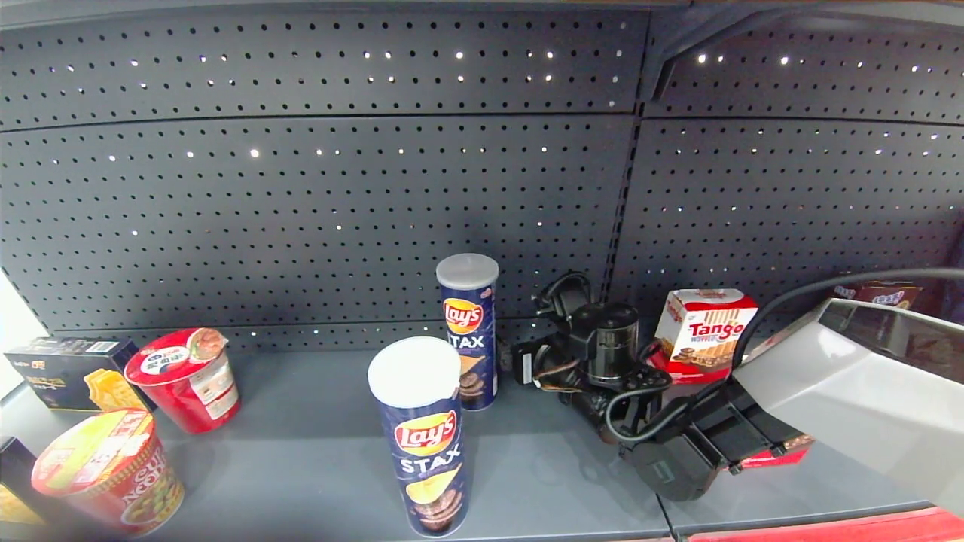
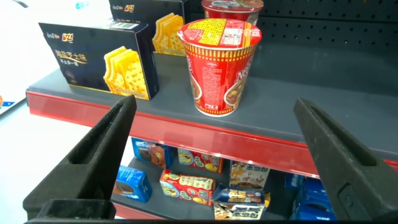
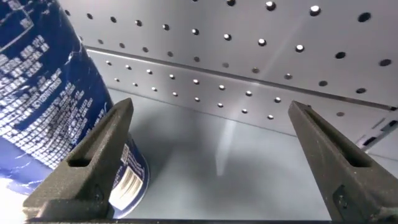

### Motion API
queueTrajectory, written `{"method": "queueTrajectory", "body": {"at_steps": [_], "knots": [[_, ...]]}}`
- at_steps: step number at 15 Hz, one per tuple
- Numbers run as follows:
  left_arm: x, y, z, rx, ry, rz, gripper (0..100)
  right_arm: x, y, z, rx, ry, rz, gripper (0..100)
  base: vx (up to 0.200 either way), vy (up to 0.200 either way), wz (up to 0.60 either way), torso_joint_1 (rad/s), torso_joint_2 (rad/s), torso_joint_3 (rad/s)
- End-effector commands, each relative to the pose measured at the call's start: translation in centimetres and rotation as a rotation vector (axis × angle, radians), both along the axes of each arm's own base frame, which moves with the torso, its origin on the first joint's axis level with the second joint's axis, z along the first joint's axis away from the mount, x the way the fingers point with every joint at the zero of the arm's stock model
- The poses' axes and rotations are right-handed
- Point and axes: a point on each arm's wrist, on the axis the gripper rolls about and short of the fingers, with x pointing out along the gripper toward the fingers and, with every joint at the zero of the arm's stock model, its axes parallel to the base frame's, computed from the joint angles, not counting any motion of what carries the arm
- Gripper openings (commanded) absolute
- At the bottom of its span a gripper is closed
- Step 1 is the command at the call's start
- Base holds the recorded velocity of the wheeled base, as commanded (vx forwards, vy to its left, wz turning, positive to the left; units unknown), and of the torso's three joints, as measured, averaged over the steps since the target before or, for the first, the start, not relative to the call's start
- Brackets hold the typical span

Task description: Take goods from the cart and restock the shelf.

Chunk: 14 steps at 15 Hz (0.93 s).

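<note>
Head view: the rear chip can (image 1: 468,331) stands at 1 o'clock of the front chip can (image 1: 422,436). Bare shelf (image 1: 316,436) at their 9 o'clock reaches the noodle cups (image 1: 184,380).

Left wrist view: the left gripper (image 2: 216,104) is spread before the shelf's red edge (image 2: 280,140).

Right wrist view: the right gripper (image 3: 211,107) is spread, with the rear chip can just beside one finger (image 3: 102,149).

Right gripper (image 3: 211,106) spread wide, nothing between its dark fingers (image 3: 99,155), which sit in the frame's foreground. Blue can (image 3: 43,93) upright on the grey shelf (image 3: 205,162), cut off by the frame edge, just beside one finger; contact unclear. White barcode patch near the can's base. Perforated back panel (image 3: 249,37) runs across the back of the frame, light showing through the holes.
</note>
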Motion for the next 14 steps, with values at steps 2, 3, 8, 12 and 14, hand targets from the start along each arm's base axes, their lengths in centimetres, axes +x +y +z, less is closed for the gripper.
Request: {"method": "queueTrajectory", "body": {"at_steps": [2, 3, 8, 12, 14], "knots": [[0.0, 0.0, 0.0, -0.001, 0.0, 0.001, 100, -0.5, -0.6, 0.1, -0.003, 0.003, -0.004, 100, 0.0, 0.0, 0.0, 0.0, 0.0, 0.0], [0.0, 0.0, 0.0, -0.001, 0.0, 0.001, 100, -0.8, -0.8, 0.0, -0.011, 0.009, -0.009, 100, 0.0, 0.0, 0.0, 0.0, 0.0, 0.0], [0.0, 0.0, 0.0, -0.001, 0.0, 0.001, 100, -4.3, -4.0, 4.2, -0.006, -0.043, -0.014, 100, 0.0, 0.0, 0.0, 0.0, 0.0, 0.0], [0.0, 0.0, 0.0, -0.001, 0.0, 0.001, 100, -11.8, -9.0, 8.7, -0.005, -0.13, 0.078, 100, 0.0, 0.0, 0.0, 0.0, 0.0, 0.0], [0.0, 0.0, 0.0, -0.001, 0.0, 0.001, 100, -16.6, -11.1, 10.1, 0.028, -0.167, 0.151, 100, 0.0, 0.0, 0.0, 0.0, 0.0, 0.0]]}}
